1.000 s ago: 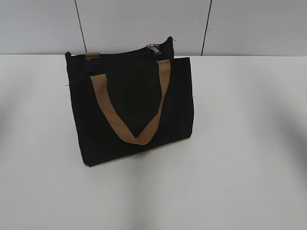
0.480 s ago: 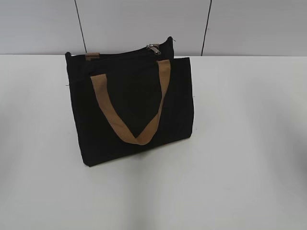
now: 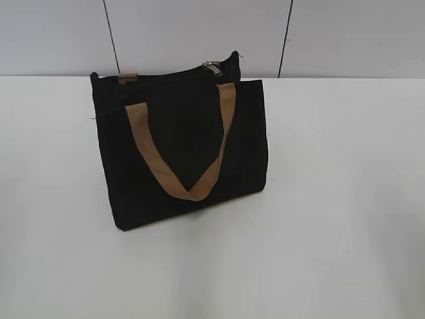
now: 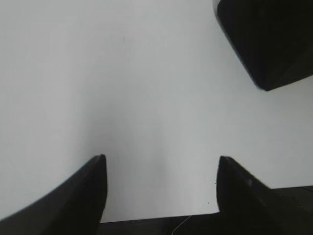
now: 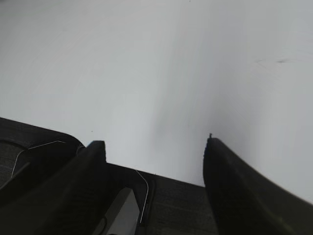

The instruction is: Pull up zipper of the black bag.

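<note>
The black bag (image 3: pixel 182 149) stands upright on the white table, left of middle in the exterior view, with a tan strap handle hanging down its front. The small silver zipper pull (image 3: pixel 212 66) sits on the top edge near the bag's right end. No arm shows in the exterior view. My left gripper (image 4: pixel 160 159) is open and empty above the bare table; a corner of the black bag (image 4: pixel 266 39) shows at the upper right of the left wrist view. My right gripper (image 5: pixel 152 143) is open and empty above the table near its front edge; the bag is out of that view.
The white table (image 3: pixel 332 199) spreads around the bag. A grey panelled wall (image 3: pixel 199 33) runs close behind it. A dark table edge (image 5: pixel 186 196) with thin cables lies just under the right gripper, and the same dark edge (image 4: pixel 161 225) shows under the left gripper.
</note>
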You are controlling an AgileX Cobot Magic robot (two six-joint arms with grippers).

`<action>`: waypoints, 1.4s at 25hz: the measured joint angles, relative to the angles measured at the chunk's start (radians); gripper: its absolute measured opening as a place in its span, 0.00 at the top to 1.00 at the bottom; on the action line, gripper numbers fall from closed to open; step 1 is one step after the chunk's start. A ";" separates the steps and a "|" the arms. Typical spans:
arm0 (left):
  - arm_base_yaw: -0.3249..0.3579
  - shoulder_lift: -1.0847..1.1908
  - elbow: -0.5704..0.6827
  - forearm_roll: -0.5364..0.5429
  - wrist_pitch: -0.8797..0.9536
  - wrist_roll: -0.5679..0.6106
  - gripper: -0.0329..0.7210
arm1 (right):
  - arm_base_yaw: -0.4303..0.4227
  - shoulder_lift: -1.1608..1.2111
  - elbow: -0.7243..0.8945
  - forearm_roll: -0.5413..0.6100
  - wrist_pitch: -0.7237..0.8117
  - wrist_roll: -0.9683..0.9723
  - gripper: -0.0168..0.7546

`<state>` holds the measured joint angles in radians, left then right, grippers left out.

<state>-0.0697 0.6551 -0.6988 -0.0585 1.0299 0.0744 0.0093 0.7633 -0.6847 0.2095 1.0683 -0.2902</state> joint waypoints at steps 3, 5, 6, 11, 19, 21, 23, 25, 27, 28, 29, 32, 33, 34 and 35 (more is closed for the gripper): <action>0.000 -0.078 0.057 -0.005 0.005 0.000 0.26 | 0.000 -0.083 0.080 0.001 0.008 0.000 0.36; 0.000 -0.123 0.087 -0.005 0.009 0.000 0.26 | 0.000 -0.139 0.124 0.003 0.027 0.001 0.36; 0.000 -0.143 0.101 -0.008 0.015 0.000 0.26 | 0.000 -0.172 0.140 0.003 0.037 0.001 0.36; 0.000 -0.226 0.146 -0.016 0.036 0.000 0.26 | 0.000 -0.336 0.187 0.007 0.065 0.008 0.36; 0.000 -0.387 0.146 -0.018 0.033 0.000 0.26 | 0.000 -0.563 0.209 0.015 0.047 0.026 0.36; 0.000 -0.435 0.146 -0.018 0.033 0.000 0.26 | 0.000 -0.620 0.213 0.019 0.040 0.026 0.36; 0.000 -0.487 0.146 -0.018 0.033 0.000 0.26 | 0.000 -0.684 0.213 0.019 0.039 0.026 0.36; 0.000 -0.530 0.146 -0.017 0.034 0.000 0.26 | 0.000 -0.745 0.213 0.020 0.037 0.026 0.36; 0.000 -0.577 0.147 -0.017 0.034 0.000 0.26 | 0.000 -0.769 0.214 0.021 0.036 0.026 0.36; 0.000 -0.596 0.147 -0.017 0.034 0.000 0.26 | 0.000 -0.771 0.214 0.022 0.035 0.026 0.36; 0.000 -0.615 0.147 -0.017 0.034 0.000 0.26 | 0.000 -0.771 0.215 0.026 0.034 0.020 0.36; 0.000 -0.658 0.147 -0.016 0.034 0.001 0.26 | 0.000 -0.771 0.216 0.026 0.032 -0.032 0.36; 0.000 -0.659 0.147 -0.016 0.035 0.001 0.26 | 0.000 -0.771 0.216 0.026 0.032 -0.047 0.36; 0.000 -0.659 0.147 -0.016 0.035 0.001 0.26 | 0.000 -0.771 0.216 0.026 0.032 -0.053 0.36; 0.000 -0.659 0.147 -0.016 0.035 0.001 0.26 | 0.000 -0.771 0.216 0.026 0.032 -0.057 0.36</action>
<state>-0.0697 -0.0039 -0.5517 -0.0740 1.0649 0.0752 0.0093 -0.0078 -0.4691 0.2351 1.1003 -0.3471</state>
